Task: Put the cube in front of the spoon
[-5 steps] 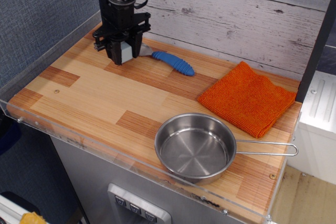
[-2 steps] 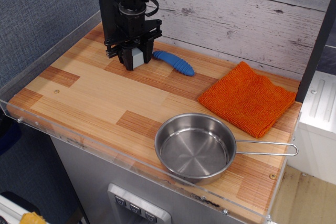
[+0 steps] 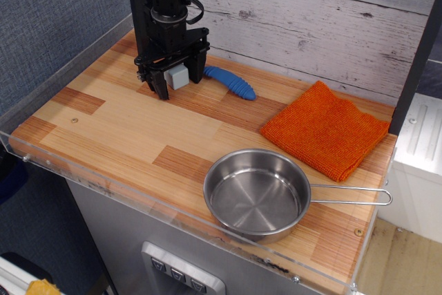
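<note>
The small pale grey-blue cube (image 3: 179, 77) rests on the wooden table at the back left, just left of the spoon. The spoon's ribbed blue handle (image 3: 232, 83) lies pointing right; its metal bowl is hidden behind my gripper. My gripper (image 3: 179, 79) stands over the cube, pointing straight down. Its black fingers (image 3: 162, 88) are spread, with a gap on each side of the cube, so the gripper is open and not gripping it.
An orange cloth (image 3: 324, 129) lies at the back right. A steel pan (image 3: 255, 195) with a long wire handle sits at the front right. A clear acrylic rim (image 3: 103, 186) runs along the table's front edge. A plank wall stands behind.
My gripper carried the cube a little to the right, toward the spoon. Its fingers, closed on the cube earlier, have now spread apart, and the cube rests between them.
</note>
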`<state>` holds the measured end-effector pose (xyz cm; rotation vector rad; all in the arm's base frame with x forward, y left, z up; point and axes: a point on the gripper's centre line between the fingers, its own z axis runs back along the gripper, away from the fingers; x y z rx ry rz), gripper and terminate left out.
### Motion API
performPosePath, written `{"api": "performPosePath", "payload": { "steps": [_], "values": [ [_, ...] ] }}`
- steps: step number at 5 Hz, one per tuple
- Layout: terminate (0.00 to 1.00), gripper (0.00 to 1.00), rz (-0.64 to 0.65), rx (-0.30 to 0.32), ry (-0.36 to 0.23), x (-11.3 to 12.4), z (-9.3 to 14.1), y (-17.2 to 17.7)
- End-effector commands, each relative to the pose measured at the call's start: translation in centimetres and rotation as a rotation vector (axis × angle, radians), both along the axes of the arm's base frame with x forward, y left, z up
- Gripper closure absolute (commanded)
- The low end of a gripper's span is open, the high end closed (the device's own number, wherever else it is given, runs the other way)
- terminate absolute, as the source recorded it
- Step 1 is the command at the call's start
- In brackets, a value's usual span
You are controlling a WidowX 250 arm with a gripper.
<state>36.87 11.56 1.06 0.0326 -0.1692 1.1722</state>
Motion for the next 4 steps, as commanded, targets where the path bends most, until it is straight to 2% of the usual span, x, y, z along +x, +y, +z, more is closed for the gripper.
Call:
{"api": "performPosePath", "payload": {
  "steps": [1,2,4],
  "values": [
    [0.00,0.00,-0.009,0.003,-0.065,-0.1,2.7,-0.6],
    [0.00,0.00,-0.003,0.014,-0.127,0.0,3.8,-0.8],
    [0.00,0.00,-0.057,0.037,-0.222,1.0,8.0,-2.7]
  ]
}}
